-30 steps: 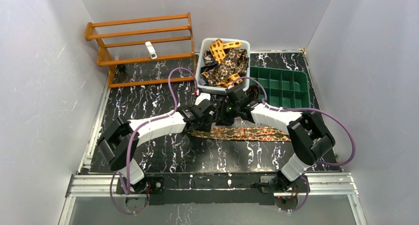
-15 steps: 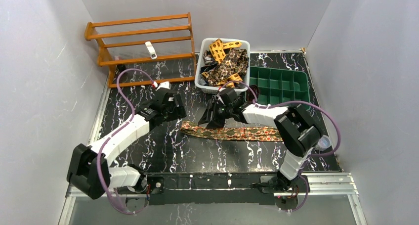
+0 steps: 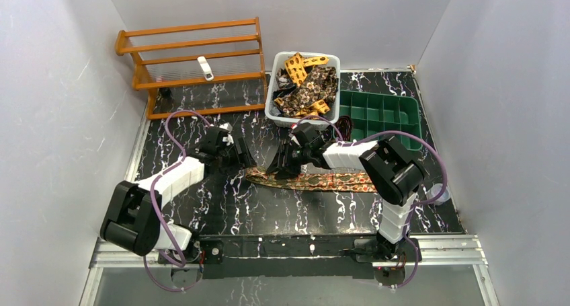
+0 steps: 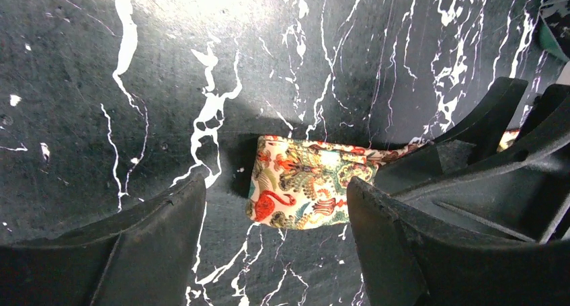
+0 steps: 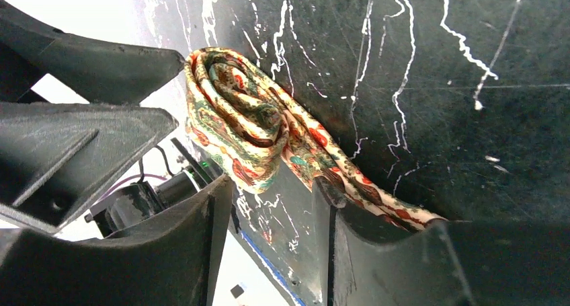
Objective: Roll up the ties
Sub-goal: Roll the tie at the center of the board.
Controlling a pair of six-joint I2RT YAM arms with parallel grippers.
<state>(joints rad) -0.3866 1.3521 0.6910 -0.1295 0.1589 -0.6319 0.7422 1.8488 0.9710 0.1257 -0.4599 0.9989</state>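
Item: one patterned tie (image 3: 322,181), laid flat along the marbled table (image 3: 222,205) in front of me, its left end turned into a loose coil (image 5: 232,118); more ties (image 3: 306,84) are heaped in the white bin (image 3: 271,104) at the back. My left gripper (image 3: 243,160): fingers spread wide to either side of that turned end, gripping nothing. My right gripper (image 3: 281,166): fingers parted and holding nothing, tips just beside the coil, the tie's flat run passing under one finger.

White walls (image 3: 60,84); black white-veined tabletop (image 3: 222,202); orange wooden rack (image 3: 188,29) back left; green compartment tray (image 3: 396,112) back right.
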